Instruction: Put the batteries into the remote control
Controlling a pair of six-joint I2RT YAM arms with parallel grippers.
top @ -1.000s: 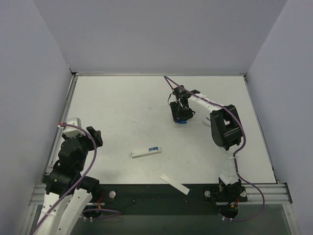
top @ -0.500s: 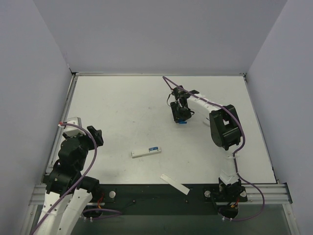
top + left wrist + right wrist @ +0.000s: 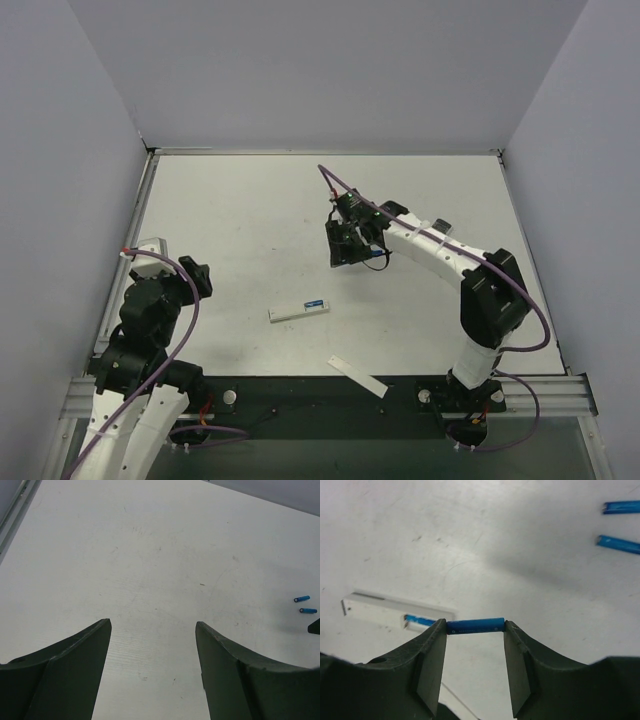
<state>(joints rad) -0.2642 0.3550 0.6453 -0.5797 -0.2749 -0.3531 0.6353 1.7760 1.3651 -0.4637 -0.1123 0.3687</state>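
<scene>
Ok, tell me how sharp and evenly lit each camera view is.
Top external: even, soft light, sharp, though the remote control is tiny. Left wrist: bright table, fingers dark and featureless. Right wrist: held battery crisp, a broad soft shadow on the table behind it, loose batteries slightly blurred.

Remote control lies flat on the desk near the front centre. It's a slim white bar, running roughly left to right with a slight tilt. Its compartment is open, and a loaded battery shows bright blue inside, towards the right end in the top view.

The gripped battery is a small blue cylinder held horizontal, pinched end to end between the fingers of the right end effector, off the desk and beyond the remote.

Two spare batteries lie on the desk side by side, nearly parallel, well apart from the remote.
</scene>
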